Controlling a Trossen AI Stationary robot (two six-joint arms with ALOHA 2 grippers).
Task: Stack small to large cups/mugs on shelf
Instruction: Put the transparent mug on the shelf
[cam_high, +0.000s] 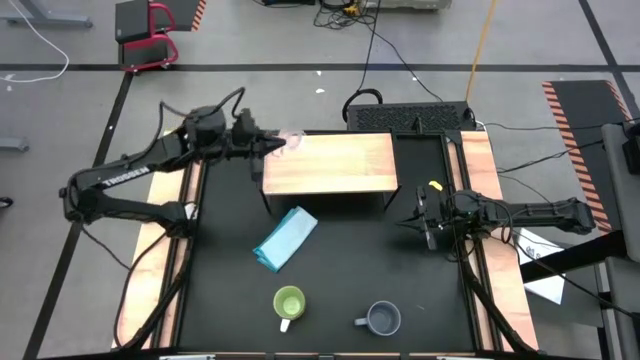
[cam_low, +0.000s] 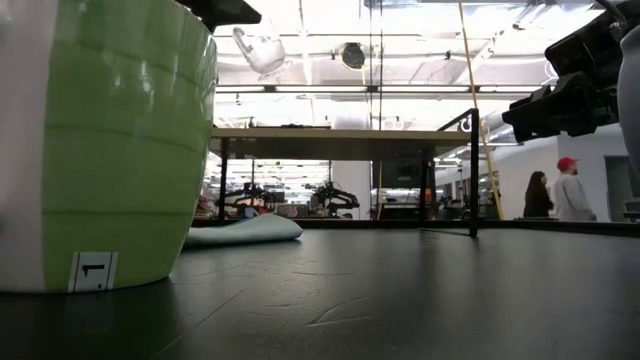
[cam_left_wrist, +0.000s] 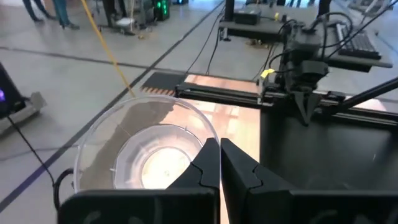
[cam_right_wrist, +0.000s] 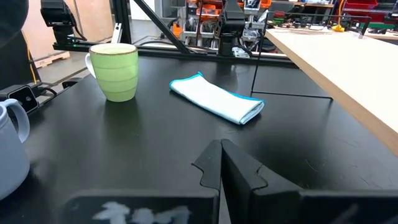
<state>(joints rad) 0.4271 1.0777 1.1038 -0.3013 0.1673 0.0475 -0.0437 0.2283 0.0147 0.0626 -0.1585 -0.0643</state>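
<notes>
Left tool (cam_high: 275, 146) sat at the shelf's (cam_high: 340, 170) left end, up near the far-left corner, fingers closed together on the rim of the small glass cup (cam_left_wrist: 146, 152). In the left wrist view the wall of the glass looked pinched between the two fingertips, one inside, one outside; cup mouth up, light wood showing through and beyond it. From overhead the cup was only a pale blur just off the tool tip, at or over the shelf edge. Couldn't tell if its base was down on the board or a bit above it.

Key relation, imo: cup was right at the shelf's left end, and the shelf's long axis ran left-right across the worktop (cam_high: 420, 290), so there was bare board stretching away to the right of the cup.

Other two were well apart from the shelf, down on the near side of the worktop: green mug (cam_high: 289, 304) w/ white handle near centre-left, grey-blue mug (cam_high: 381, 319) to its right. Folded blue cloth (cam_high: 286, 238) lay between the shelf and the green mug.

Right tool (cam_high: 428, 215) hung off the shelf's right end, low over the worktop, fingers closed together, nothing in them. In its wrist view it faced across at the green mug and cloth, grey-blue mug at the frame edge. Judging by layout: grey-blue mug was nearer the right arm, green mug roughly mid, slightly left. Stack not started; glass the only one at the shelf.
</notes>
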